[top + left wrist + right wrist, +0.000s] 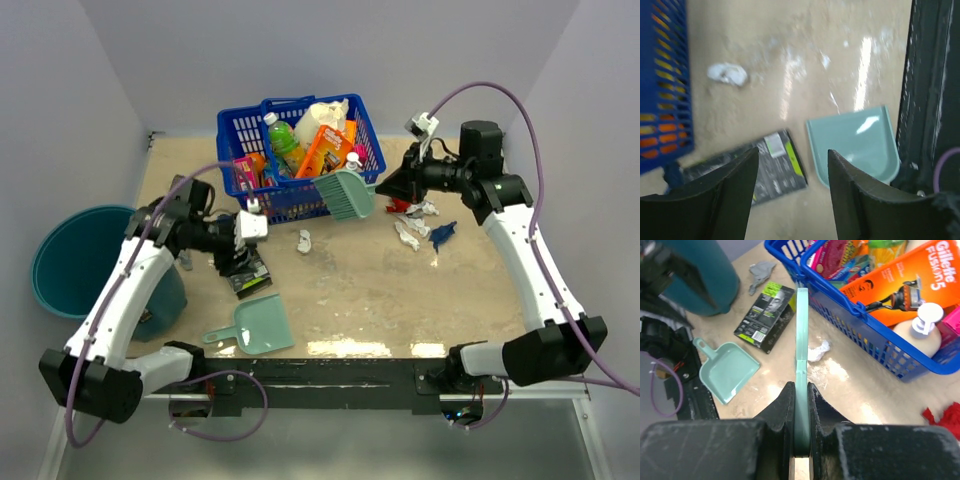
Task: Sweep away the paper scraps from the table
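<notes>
Paper scraps lie on the beige table (380, 300): a white wad (304, 240) mid-table, and red (400, 205), white (407, 235) and dark blue (442, 232) pieces at the right. My right gripper (385, 187) is shut on the handle of the mint-green brush (345, 193), held above the table in front of the basket; in the right wrist view the brush (802, 330) stands edge-on over the white wad (817, 351). My left gripper (792, 165) is open and empty above the black-and-green packet (770, 165). The mint-green dustpan (258, 325) lies near the front edge.
A blue basket (300, 150) full of goods stands at the back middle. A teal bucket (85, 260) stands on the table's left side, with a grey scrap (761, 271) near it. The black front rail (930, 100) runs beside the dustpan (855, 142).
</notes>
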Tool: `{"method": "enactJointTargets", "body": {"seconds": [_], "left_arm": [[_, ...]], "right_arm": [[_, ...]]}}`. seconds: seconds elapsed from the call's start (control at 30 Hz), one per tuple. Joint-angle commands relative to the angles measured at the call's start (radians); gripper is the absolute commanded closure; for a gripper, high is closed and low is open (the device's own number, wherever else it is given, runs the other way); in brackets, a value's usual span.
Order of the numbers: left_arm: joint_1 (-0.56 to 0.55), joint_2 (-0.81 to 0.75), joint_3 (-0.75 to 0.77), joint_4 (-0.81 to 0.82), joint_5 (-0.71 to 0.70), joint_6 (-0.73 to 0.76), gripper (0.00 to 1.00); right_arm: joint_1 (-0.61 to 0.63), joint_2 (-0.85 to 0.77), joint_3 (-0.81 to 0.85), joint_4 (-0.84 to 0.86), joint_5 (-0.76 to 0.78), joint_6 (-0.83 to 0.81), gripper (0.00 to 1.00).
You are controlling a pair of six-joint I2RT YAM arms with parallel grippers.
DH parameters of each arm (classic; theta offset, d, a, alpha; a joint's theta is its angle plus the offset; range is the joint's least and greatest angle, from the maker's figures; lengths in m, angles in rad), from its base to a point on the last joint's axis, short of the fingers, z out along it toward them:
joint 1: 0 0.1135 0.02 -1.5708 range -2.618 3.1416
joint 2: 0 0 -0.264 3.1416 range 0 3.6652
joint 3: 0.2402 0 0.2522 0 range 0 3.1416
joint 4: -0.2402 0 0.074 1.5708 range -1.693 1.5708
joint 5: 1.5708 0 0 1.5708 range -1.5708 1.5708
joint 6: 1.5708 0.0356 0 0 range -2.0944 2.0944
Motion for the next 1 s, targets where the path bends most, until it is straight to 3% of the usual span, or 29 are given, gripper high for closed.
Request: {"method": "enactJointTargets", "body": {"seconds": [0.0,0.17,0.5,0.73,0.97], "left_arm": [[0.001,-0.054,-0.138,-0.236,-0.180,0.263,0.42],[-0.003,-0.045,-0.274,-0.228,-0.321,0.261,0.51],[-0.017,-0.027,-0.472,-0.093,-0.358,0.309,0.54],[-0.023,0.033,-0.517,-0.059,-0.289,0.356,0.60],[-0.092,0.093,-0.523,0.013,-0.205,0.312,0.73]], "right_arm": [[0.007,-0.016,-0.027,0.016,0.133,-0.001,1.00],[0.007,-0.021,-0.025,0.017,0.138,-0.032,1.00],[0.009,-0.042,-0.062,0.026,0.136,-0.045,1.00],[0.009,-0.049,-0.056,0.011,0.159,-0.068,1.00],[0.007,-0.052,-0.062,0.013,0.170,-0.064,1.00]]}}
